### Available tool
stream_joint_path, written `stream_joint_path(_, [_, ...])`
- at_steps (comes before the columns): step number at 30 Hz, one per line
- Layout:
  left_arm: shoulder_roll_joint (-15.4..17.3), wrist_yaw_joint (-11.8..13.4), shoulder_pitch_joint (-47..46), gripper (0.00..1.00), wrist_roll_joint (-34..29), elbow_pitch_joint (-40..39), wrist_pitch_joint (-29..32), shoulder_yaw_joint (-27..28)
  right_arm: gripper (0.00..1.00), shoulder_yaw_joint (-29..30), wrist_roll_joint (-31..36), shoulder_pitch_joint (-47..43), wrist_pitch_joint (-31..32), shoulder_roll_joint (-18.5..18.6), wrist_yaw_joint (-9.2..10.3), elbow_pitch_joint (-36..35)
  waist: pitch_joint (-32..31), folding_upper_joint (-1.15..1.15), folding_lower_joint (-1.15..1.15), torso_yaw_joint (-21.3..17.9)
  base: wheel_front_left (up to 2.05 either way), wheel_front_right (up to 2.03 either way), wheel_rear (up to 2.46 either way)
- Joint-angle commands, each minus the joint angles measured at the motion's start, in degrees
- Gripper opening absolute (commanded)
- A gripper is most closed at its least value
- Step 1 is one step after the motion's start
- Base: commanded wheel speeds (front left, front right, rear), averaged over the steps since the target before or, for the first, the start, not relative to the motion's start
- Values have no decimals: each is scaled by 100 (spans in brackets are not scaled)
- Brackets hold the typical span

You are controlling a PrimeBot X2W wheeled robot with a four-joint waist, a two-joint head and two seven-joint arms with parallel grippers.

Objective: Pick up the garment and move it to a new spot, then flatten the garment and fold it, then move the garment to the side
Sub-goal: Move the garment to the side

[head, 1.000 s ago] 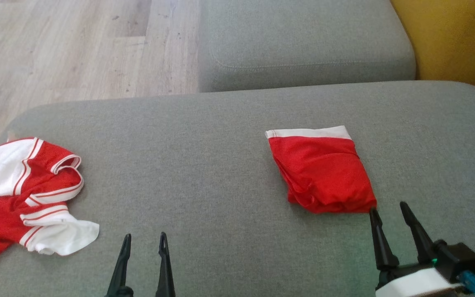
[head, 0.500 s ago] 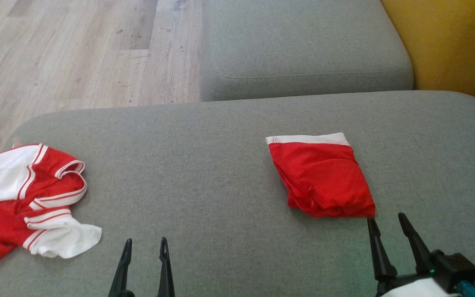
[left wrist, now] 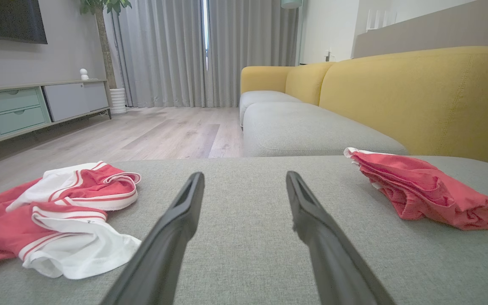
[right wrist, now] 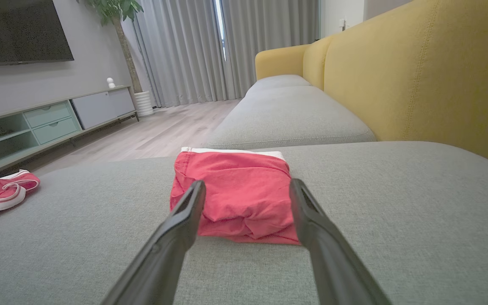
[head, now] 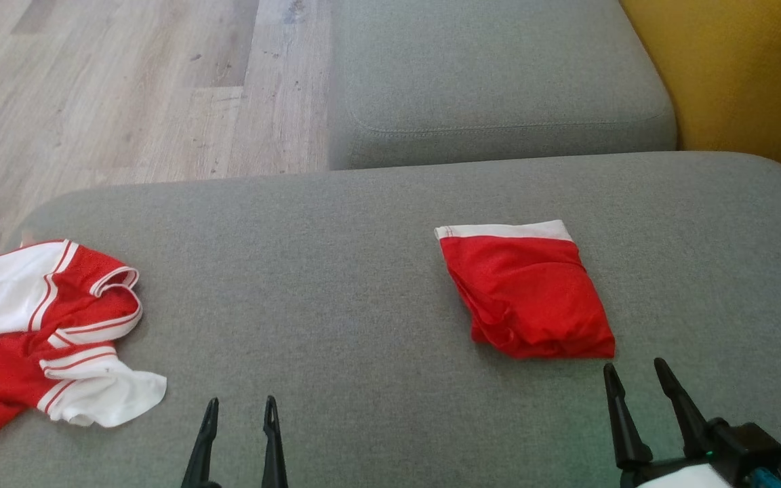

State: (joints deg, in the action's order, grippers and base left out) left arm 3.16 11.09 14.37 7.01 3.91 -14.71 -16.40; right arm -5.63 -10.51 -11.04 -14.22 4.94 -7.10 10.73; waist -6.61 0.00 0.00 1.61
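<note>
- The grey sofa seat [head: 336,271] spans the head view.
- A crumpled red-and-white jersey [head: 38,332] lies at its left edge.
- The folded red garment [head: 526,298] rests right of centre, white band on its far side.
- The right gripper [head: 634,367], fingers apart and empty, sits just short of the garment's near edge.
- The left gripper [head: 241,402], fingers apart, holds nothing.

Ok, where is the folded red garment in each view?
Head view: folded red garment right of centre, ahead of the right gripper.
Left wrist view: garment far right, mid-height.
Right wrist view: garment centre, beyond the fingers.
Shared landmark: crumpled red-and-white jersey, at the left in all three.
</note>
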Motion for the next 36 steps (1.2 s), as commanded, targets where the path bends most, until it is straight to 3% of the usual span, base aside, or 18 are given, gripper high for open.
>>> stream_joint_path(1, [-28,13,-188,100,25,-144,-29,161,100,-112,4,161,-77,31,-39,-160,-4,0,0,0,0,0,0])
stream_joint_path(15, [-28,11,-296,100,48,-167,-29,91,100,-242,40,498,-78,190,-39,81,312,0,0,-5,0,0,0])
stream_joint_path(21, [-28,-3,-425,100,92,-256,-29,-56,100,41,64,1345,-25,294,-39,989,786,0,0,-4,0,0,0])
stream_joint_path(29, [-28,-2,-917,100,167,-277,-29,-290,100,235,-446,2942,768,651,-39,2161,1592,0,0,117,0,0,0])
stream_joint_path(36, [-28,-6,-1365,100,241,-315,-29,-487,100,-297,-1091,3845,1320,858,-39,3064,1972,0,0,215,0,0,0])
